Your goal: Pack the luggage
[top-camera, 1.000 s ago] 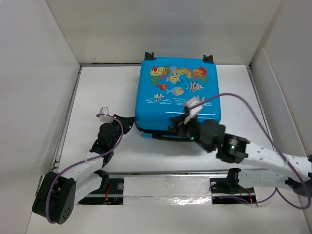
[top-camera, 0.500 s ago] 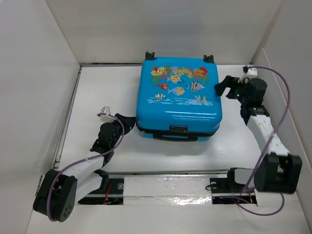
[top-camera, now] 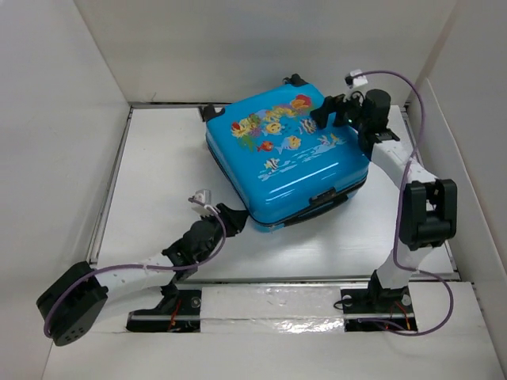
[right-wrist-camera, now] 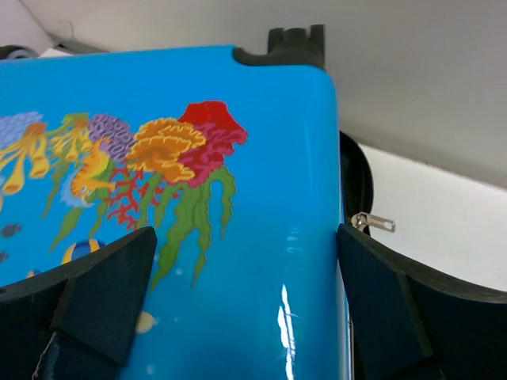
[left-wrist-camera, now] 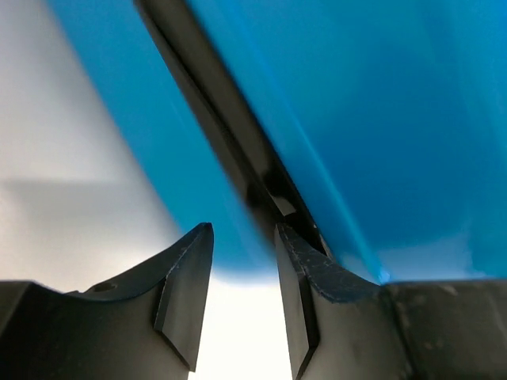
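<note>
Lying shut, luggage [top-camera: 289, 162] hides its contents; right tool [right-wrist-camera: 245, 233] wide, left tool [left-wrist-camera: 243, 237] narrow.

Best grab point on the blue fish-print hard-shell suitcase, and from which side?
Likely the silver zipper pull at the far right corner, from the right with the open right claw. The blue fish-print hard-shell suitcase lies flat, closed; its smooth lid gives no pinch, the tab sticks out.
</note>
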Available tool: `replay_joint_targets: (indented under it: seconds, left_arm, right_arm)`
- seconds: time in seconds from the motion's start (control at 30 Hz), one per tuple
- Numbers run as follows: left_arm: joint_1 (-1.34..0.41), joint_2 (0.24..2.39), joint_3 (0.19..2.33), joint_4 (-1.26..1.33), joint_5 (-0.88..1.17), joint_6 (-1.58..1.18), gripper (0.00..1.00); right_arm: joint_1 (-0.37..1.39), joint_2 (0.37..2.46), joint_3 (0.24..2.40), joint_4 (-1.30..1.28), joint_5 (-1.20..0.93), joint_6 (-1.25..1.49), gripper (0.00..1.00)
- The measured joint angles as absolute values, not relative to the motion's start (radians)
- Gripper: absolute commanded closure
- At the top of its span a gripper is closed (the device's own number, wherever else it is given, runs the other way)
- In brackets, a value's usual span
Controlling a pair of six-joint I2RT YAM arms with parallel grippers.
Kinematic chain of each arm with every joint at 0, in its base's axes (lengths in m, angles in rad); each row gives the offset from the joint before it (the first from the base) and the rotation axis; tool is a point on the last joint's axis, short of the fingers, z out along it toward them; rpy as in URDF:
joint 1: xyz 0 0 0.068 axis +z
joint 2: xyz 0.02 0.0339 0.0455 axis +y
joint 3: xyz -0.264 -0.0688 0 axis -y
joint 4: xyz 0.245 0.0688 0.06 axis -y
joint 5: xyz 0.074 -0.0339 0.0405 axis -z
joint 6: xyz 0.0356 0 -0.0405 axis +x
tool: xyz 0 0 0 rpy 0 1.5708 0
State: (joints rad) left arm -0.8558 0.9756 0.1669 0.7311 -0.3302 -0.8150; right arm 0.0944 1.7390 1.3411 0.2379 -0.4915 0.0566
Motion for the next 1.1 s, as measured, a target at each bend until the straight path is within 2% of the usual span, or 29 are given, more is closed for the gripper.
replay_joint_targets:
  seconds: [0.13, 0.27, 0.47, 0.67, 0.7, 0.8, 0.83, 0.87, 1.0, 1.1]
  left_arm:
    - [-1.048, 0.956, 0.157, 0.641, -0.341, -0.836, 0.65]
    - [-1.166, 0.956, 0.159, 0.630, -0.346, -0.855, 0.65]
    - [-1.214, 0.966, 0.191, 0.593, -0.367, -0.854, 0.65]
    - [-1.217, 0.960, 0.241, 0.519, -0.402, -0.808, 0.64]
    - [-1.219, 0.955, 0.249, 0.502, -0.405, -0.799, 0.64]
    - [-1.222, 0.939, 0.268, 0.459, -0.422, -0.771, 0.64]
    - [-1.223, 0.932, 0.273, 0.451, -0.429, -0.764, 0.63]
    - [-1.223, 0.925, 0.277, 0.448, -0.437, -0.758, 0.62]
    - [-1.196, 0.877, 0.305, 0.441, -0.477, -0.744, 0.61]
    - [-1.166, 0.829, 0.345, 0.446, -0.508, -0.727, 0.52]
  right_arm:
    - [0.189, 1.824, 1.478, 0.160, -0.468, -0.014, 0.00]
    - [0.273, 1.892, 1.602, 0.065, -0.474, -0.046, 0.00]
    - [0.350, 1.881, 1.694, -0.081, -0.527, -0.045, 0.00]
    - [0.418, 1.695, 1.686, -0.157, -0.563, -0.023, 0.01]
    - [0.430, 1.641, 1.670, -0.158, -0.545, -0.027, 0.04]
    - [0.498, 1.401, 1.522, -0.118, -0.450, -0.057, 0.55]
    - [0.540, 1.300, 1.441, -0.100, -0.412, -0.063, 0.88]
    - [0.595, 1.200, 1.353, -0.065, -0.376, -0.067, 0.98]
    - [0.811, 0.789, 0.868, 0.157, -0.243, 0.001, 1.00]
    - [0.937, 0.616, 0.547, 0.262, -0.113, 0.063, 1.00]
